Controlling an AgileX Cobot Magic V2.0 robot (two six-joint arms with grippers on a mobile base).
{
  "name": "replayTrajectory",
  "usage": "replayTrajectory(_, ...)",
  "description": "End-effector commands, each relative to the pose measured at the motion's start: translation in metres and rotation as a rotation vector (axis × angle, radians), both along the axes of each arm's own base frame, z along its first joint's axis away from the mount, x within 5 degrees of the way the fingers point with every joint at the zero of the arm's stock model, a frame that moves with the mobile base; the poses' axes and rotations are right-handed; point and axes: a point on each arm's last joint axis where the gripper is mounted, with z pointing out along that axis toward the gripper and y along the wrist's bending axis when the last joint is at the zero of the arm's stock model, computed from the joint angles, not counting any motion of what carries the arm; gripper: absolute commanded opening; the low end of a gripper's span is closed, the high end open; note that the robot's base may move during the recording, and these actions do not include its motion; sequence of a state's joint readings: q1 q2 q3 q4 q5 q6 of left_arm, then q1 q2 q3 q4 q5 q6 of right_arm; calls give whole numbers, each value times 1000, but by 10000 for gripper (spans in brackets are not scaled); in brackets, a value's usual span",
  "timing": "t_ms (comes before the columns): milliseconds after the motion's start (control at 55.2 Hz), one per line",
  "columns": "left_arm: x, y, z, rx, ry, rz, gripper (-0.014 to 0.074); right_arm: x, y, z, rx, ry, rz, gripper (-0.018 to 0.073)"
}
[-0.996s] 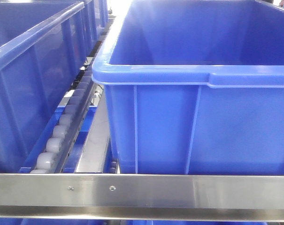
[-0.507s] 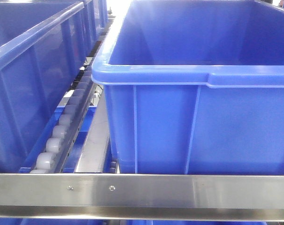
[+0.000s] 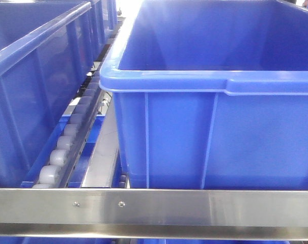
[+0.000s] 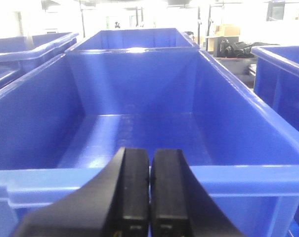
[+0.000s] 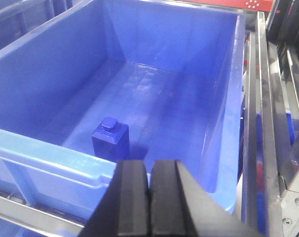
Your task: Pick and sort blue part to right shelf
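Observation:
The blue part [image 5: 110, 137], a dark blue block with a small square knob on top, stands upright on the floor of a large blue crate [image 5: 30, 153], near its front wall. My right gripper [image 5: 149, 174] is shut and empty, above the crate's front rim, just right of the part. My left gripper [image 4: 149, 163] is shut and empty, above the front rim of another blue crate [image 4: 248, 173] whose floor shows nothing in it. The shelf's brushed steel front rail [image 3: 194, 206] and grey rollers [image 3: 59, 155] show in the front view.
A second blue crate [image 3: 36, 76] sits left of the big crate [image 3: 215, 137] in the front view, with the roller track between them. Grey steel frame rails [image 5: 270, 123] run along the right of the right wrist view. More crates [image 4: 282, 74] flank the left wrist view.

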State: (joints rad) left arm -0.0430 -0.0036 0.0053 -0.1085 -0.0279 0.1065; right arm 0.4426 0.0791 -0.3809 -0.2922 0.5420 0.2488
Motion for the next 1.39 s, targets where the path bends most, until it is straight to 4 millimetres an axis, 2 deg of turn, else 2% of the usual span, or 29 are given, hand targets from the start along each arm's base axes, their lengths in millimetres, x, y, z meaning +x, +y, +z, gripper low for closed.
replayTrajectory(0, -1, 1, -2, -11, -68, 9, 124, 1, 2, 15, 5, -96, 13, 32)
replayTrajectory(960, -1, 1, -2, -11, -68, 9, 124, 2, 2, 15, -6, -113, -1, 32)
replayTrajectory(1105, -1, 1, -2, -11, -68, 9, 124, 10, 4, -3, -2, -139, -65, 32)
replayTrajectory(1377, -1, 1, -2, -11, -68, 9, 124, 24, 3, -60, 94, -226, -207, 32)
